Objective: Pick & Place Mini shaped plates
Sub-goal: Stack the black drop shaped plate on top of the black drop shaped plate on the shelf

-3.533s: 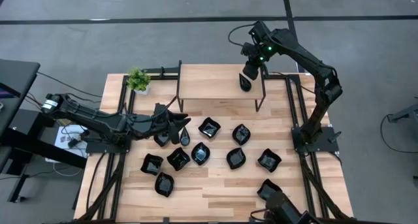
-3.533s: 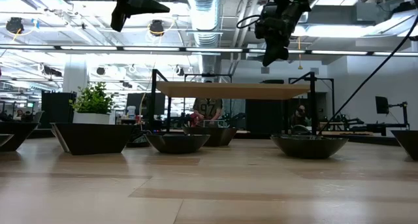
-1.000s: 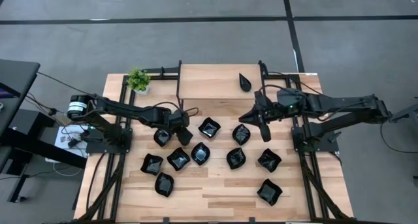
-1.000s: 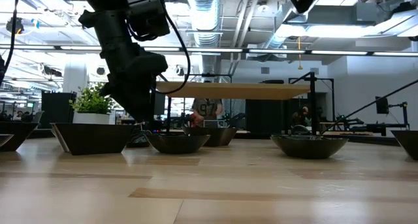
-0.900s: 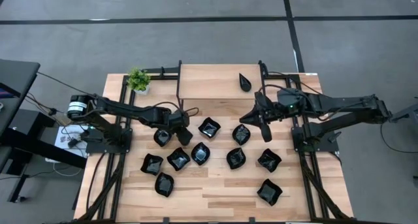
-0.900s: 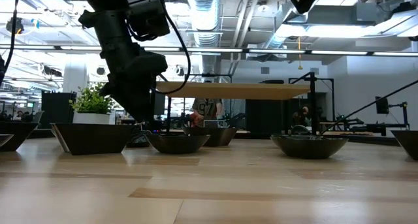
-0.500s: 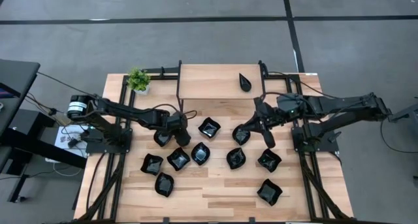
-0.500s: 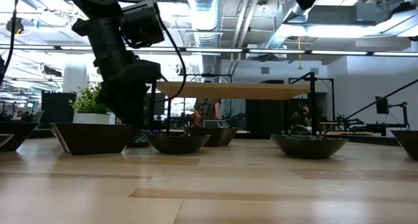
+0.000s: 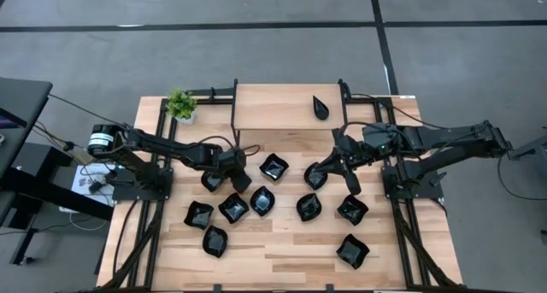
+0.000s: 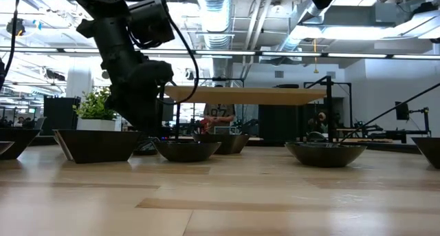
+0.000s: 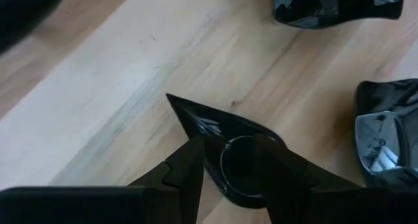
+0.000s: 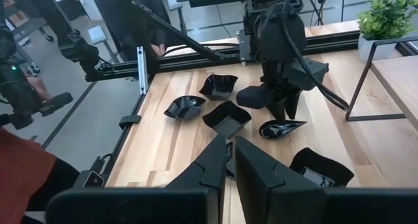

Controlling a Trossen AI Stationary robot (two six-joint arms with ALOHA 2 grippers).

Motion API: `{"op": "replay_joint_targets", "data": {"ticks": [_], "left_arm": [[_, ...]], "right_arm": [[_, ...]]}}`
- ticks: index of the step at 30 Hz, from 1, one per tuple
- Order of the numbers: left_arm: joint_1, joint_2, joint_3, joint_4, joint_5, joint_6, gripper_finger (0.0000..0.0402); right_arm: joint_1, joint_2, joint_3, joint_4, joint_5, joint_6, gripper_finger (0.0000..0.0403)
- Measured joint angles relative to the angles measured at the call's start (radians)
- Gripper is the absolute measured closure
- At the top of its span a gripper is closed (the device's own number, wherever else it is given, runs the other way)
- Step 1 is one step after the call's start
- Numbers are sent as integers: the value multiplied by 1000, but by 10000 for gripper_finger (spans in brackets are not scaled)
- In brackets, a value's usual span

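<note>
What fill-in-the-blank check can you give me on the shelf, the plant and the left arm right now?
Exactly ___ black dish sits on the raised shelf. The potted plant stands on the ___ arm's side of that shelf. The left gripper is down over a plate that is ___-shaped.
Missing words: one; left; teardrop.

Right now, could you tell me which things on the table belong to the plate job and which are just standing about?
Part of the job:
- mini shaped plates, scattered on the table
- teardrop plate on the raised shelf
- left gripper, straddling a teardrop plate
- right gripper, held high above the plates

Just standing about:
- small potted plant, at a table corner
</note>
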Motion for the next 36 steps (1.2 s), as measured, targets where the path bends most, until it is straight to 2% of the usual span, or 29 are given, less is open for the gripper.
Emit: {"op": "replay_joint_targets", "data": {"ticks": [16,22,36], "left_arm": [[8,0,-8,-22,-18,29,270],[7,0,-55,16,23,-10,270],[24,0,-56,42,25,3,270]], "right_arm": [[0,0,0,0,0,6,380],[0,1,0,0,0,8,378],[-9,1,0,0,0,1,380]]}}
